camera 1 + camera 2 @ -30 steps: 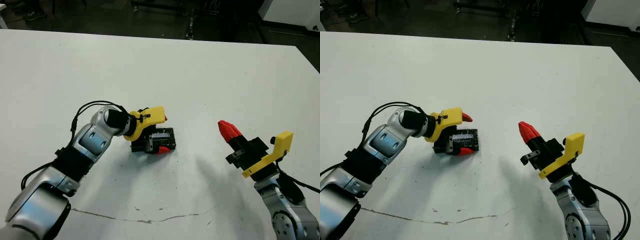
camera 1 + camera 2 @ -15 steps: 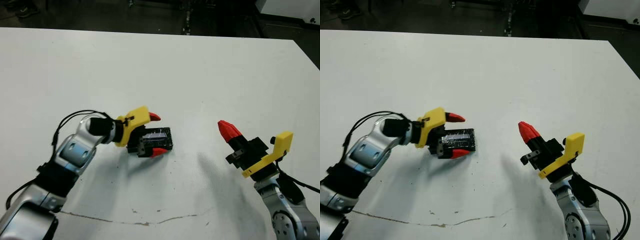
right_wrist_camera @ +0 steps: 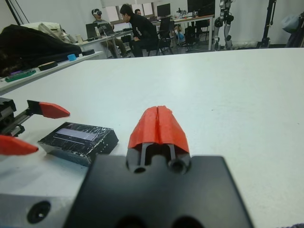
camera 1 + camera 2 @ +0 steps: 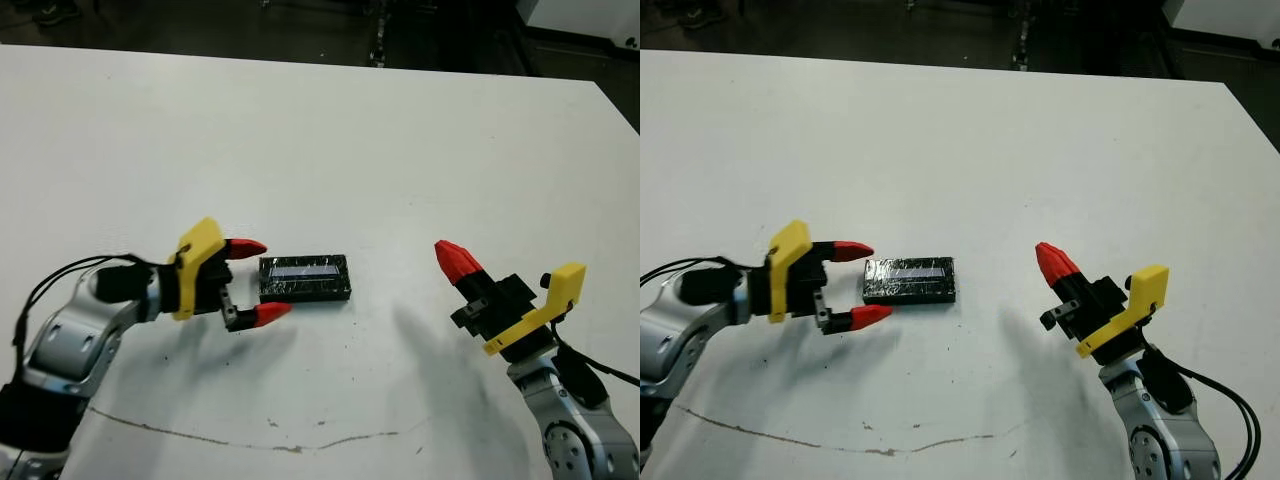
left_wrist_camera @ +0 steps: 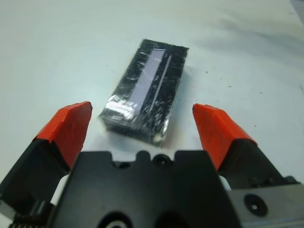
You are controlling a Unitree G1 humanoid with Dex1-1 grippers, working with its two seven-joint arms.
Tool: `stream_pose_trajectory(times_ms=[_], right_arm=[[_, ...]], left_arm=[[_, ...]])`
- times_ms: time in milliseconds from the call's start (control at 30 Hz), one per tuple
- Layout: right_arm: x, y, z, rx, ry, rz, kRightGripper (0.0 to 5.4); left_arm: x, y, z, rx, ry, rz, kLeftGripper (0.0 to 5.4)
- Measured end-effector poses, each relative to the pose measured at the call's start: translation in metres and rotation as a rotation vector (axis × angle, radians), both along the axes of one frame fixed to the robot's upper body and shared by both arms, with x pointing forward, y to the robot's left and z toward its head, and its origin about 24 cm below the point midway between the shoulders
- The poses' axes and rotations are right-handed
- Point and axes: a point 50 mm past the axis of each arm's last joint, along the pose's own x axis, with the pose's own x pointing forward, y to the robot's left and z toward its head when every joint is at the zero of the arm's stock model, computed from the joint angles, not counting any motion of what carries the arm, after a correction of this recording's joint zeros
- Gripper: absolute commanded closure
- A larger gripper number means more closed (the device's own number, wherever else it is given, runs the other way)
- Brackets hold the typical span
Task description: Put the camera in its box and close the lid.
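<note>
A black block wrapped in crinkly foil, the closed box, lies flat on the white table with a pale streak along its top. Neither a white tray nor a separate smooth camera bar shows anywhere. My left gripper (image 4: 277, 277) is open just left of the block. Its red fingertips (image 5: 71, 124) stand on either side of the block's near end (image 5: 142, 111) without touching it. My right gripper (image 4: 455, 262) hovers to the right of the block, well apart from it, shut with nothing held. In the right wrist view the closed box lies to the left of that gripper (image 3: 158, 124).
A thin dark crack line (image 4: 270, 440) runs across the table near its front. The table's far edge (image 4: 300, 62) borders a dark floor. In the right wrist view, people (image 3: 137, 26) sit at desks beyond the table.
My left gripper has let go of the black block and drawn back to the left with its fingers open. The block still rests flat. The right arm has not moved.
</note>
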Motion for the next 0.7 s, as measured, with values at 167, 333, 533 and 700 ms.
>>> stream_pose_trajectory(times_ms=[167,333,533,700], right_arm=[[0.000,0.000,0.000,0.000,0.000,0.001,5.40],[0.000,0.000,0.000,-0.001,0.000,0.002,5.40],[0.000,0.000,0.000,0.000,0.001,0.003,5.40],[0.000,0.001,-0.001,0.000,0.002,0.005,5.40]], left_arm=[[-0.002,0.028,0.008,0.012,-0.045,0.178,0.01],[-0.005,0.047,0.014,0.009,-0.079,0.262,0.01],[-0.011,0.047,0.034,-0.037,-0.158,0.309,0.13],[-0.013,0.026,0.033,-0.291,-0.213,0.429,0.70]])
